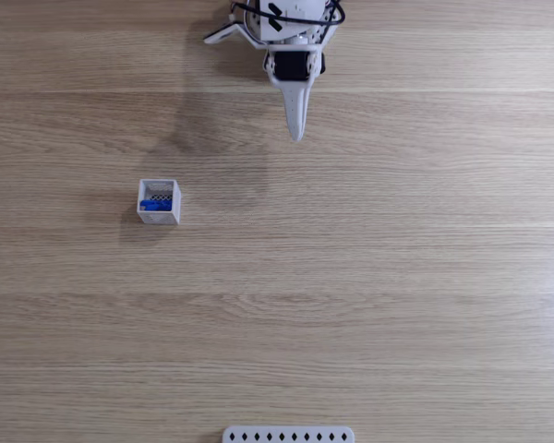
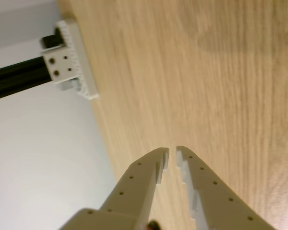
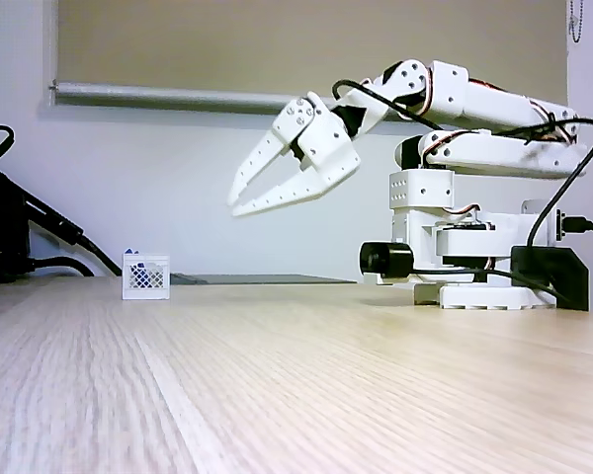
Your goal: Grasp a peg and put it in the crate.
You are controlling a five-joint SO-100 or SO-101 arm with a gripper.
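White 3D-printed arm point(image 3: 474, 109), five-joint, on white base point(image 3: 474, 286). Black servo bodies at joints; black cylindrical motor point(image 3: 385, 260) low on base. Black cables looped along upper links. Claw point(image 3: 239, 202): two long tapered white fingers point(image 2: 139, 177), stepped inner edges, small round holes along sides.

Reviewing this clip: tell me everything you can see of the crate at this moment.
The crate is a tiny white square box with an open top, plastic by the look of it, with a dark mesh bottom seen from above and latticed side walls in the side fixed view. It stands upright on the wooden table, left of centre in the top fixed view. The blue peg lies inside it, one end poking above the rim. The gripper hangs in the air well away from it.
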